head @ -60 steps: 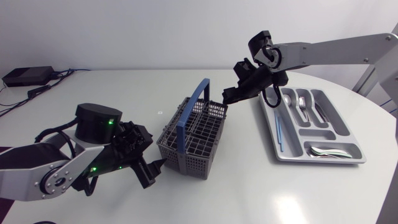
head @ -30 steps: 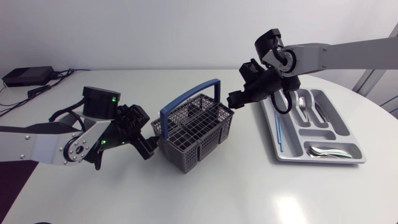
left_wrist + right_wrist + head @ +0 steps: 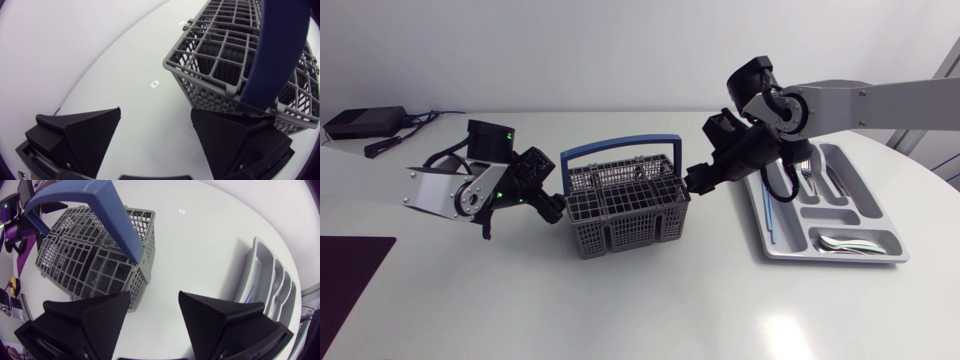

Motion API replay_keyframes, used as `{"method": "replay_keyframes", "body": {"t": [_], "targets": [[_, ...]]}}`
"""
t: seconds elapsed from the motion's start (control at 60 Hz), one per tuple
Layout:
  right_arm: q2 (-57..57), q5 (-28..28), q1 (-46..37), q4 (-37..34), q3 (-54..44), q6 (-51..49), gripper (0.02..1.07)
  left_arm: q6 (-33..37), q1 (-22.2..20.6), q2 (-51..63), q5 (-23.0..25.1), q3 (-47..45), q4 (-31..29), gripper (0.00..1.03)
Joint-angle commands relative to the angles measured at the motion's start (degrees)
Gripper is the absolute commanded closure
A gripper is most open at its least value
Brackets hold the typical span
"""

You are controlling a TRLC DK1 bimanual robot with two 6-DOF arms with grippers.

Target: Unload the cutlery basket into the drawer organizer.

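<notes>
The grey cutlery basket [image 3: 625, 208] with its blue handle [image 3: 620, 150] upright stands mid-table; I see no cutlery in its compartments [image 3: 90, 265]. My left gripper [image 3: 552, 208] is at the basket's left side, open, one finger [image 3: 235, 135] by the basket's lower corner [image 3: 240, 65] and nothing between the fingers. My right gripper [image 3: 698, 178] hangs open just off the basket's right side, with bare table between its fingers [image 3: 215, 315]. The silver drawer organizer [image 3: 832, 259] lies to the right, holding forks [image 3: 806, 170], spoons [image 3: 845, 243] and a thin blue utensil [image 3: 769, 215].
A black box with cables [image 3: 365, 122] sits at the far left corner. The organizer's edge [image 3: 260, 280] lies close beside my right gripper. Open table stretches in front of the basket.
The basket has turned about a quarter turn, so its handle now runs left to right. My left arm swung back from the front left. My right gripper came down beside the basket.
</notes>
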Motion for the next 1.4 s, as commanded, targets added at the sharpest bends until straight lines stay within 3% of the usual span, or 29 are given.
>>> {"method": "replay_keyframes", "body": {"t": [0.0,0.4,1.383], "targets": [[0.18,-2.06,2.47,-0.82,-1.39,1.69,0.35,-0.47,-0.26,2.6,0.8,3.89,1.6,0.06],[1.32,0.84,4.05,-0.03,0.19,3.09,0.35,-0.64,0.0,6.11,-0.78,9.25,1.16,0.06],[-1.84,6.64,7.04,1.73,-4.12,4.41,0.35,-0.99,0.62,4.88,-2.01,7.85,1.6,0.06]]}}
